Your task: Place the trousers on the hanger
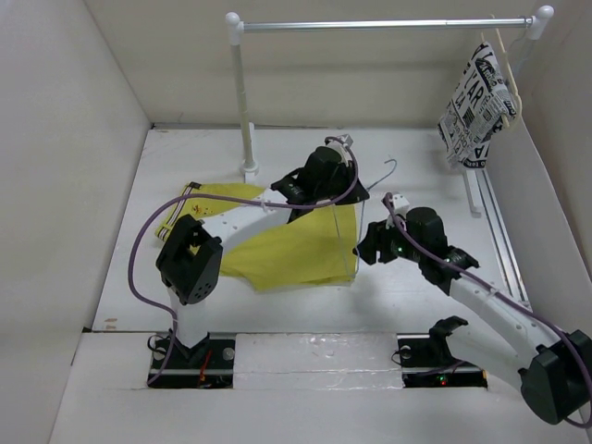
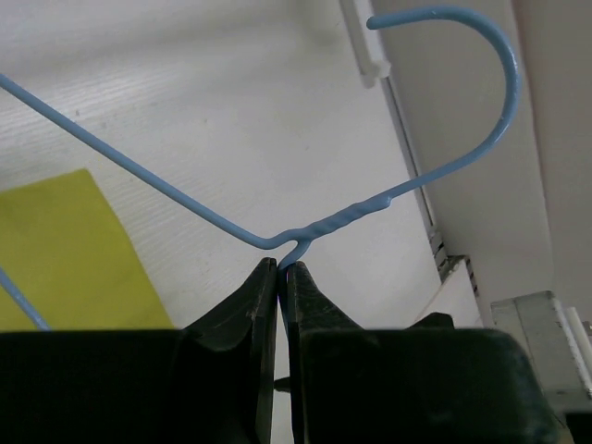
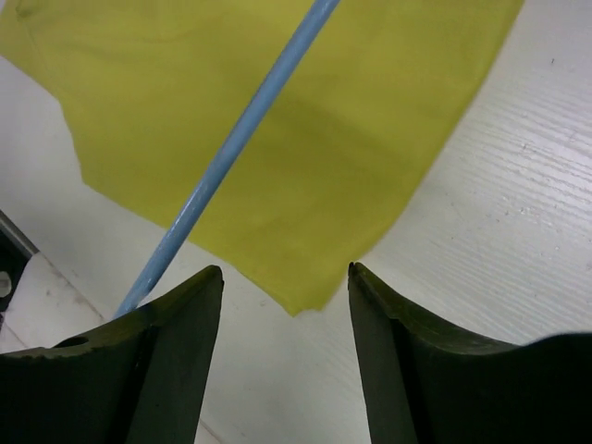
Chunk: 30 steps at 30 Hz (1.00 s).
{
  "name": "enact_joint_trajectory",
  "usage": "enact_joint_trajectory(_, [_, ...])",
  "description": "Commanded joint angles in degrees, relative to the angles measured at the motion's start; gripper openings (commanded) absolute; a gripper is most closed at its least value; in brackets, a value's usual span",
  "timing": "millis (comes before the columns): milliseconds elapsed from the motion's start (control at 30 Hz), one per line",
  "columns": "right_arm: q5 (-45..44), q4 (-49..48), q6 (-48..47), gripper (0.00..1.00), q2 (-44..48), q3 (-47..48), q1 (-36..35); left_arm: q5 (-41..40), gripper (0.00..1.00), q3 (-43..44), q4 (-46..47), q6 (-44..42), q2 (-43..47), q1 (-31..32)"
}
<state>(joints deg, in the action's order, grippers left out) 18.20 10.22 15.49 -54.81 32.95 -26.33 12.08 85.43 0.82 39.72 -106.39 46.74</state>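
Mustard-yellow trousers point(image 1: 296, 245) lie flat at mid-table point(image 1: 416, 287). The left gripper point(image 2: 280, 268) pinches the thin blue hanger point(image 2: 351, 217) by its neck above them. The right gripper point(image 3: 285, 277) stands spread and empty by their right edge. A printed cloth point(image 1: 476, 106) hangs at the far right.

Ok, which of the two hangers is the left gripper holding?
The thin light-blue wire hanger, pinched just below its hook by the left gripper; the pale hanger carrying newspaper-print cloth hangs on the rail.
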Motion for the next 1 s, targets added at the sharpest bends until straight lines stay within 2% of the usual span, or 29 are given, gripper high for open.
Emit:
enact_joint_trajectory(0, [0.5,0.8,-0.3,0.61,3.3,3.3,0.8,0.5,0.00,-1.8,6.5,1.3,3.0,-0.2])
enact_joint_trajectory(100, [-7.4,8.4,0.8,0.53,8.5,6.6,2.2,-0.2,0.00,-2.8,7.4,1.1,3.0,-0.2])
enact_joint_trajectory(167, [-8.4,8.9,1.1,0.53,11.1,7.4,3.5,-0.2,0.00,-3.2,7.8,1.1,2.8,-0.7])
enact_joint_trajectory(233, [-6.2,7.1,2.1,0.59,13.1,7.4,4.2,-0.4,0.00,-3.0,8.3,1.4,2.8,-0.7])
enact_joint_trajectory(367, [-1.2,2.6,4.1,0.75,11.4,7.4,4.2,-0.5,0.00,-1.5,8.6,1.8,1.6,-0.7])
enact_joint_trajectory(400, [1.9,1.9,4.9,0.77,10.2,6.3,4.2,-0.2,0.00,-1.2,8.8,2.0,1.5,-0.7])
enact_joint_trajectory(467, [2.7,2.4,5.5,0.79,6.3,6.0,3.7,0.4,0.00,-0.7,9.0,2.9,1.2,-0.7])
enact_joint_trajectory(600, [4.8,-5.0,7.2,0.76,4.0,3.8,2.9,1.0,0.00,-0.4,9.5,4.0,1.2,-0.7])
enact_joint_trajectory(700, [2.7,-5.7,7.2,0.57,2.8,3.9,2.9,1.4,0.00,-0.5,9.9,4.7,1.4,-0.7])
enact_joint_trajectory(733, [2.1,-6.1,7.0,0.39,2.8,4.0,2.9,1.5,0.00,-0.8,10.0,4.8,1.5,-0.7])
enact_joint_trajectory(833, [0.3,-8.2,6.9,0.15,2.8,3.5,2.4,1.5,0.00,-1.1,10.2,5.3,2.1,-0.7])
enact_joint_trajectory(933, [-0.1,-9.1,6.2,0.00,1.9,3.8,2.4,1.7,0.00,-0.8,9.6,5.3,2.1,-0.7])
enact_joint_trajectory(967, [-0.8,-8.6,5.9,0.00,1.8,4.1,1.9,2.3,0.00,-0.7,8.8,5.1,1.7,-0.7])
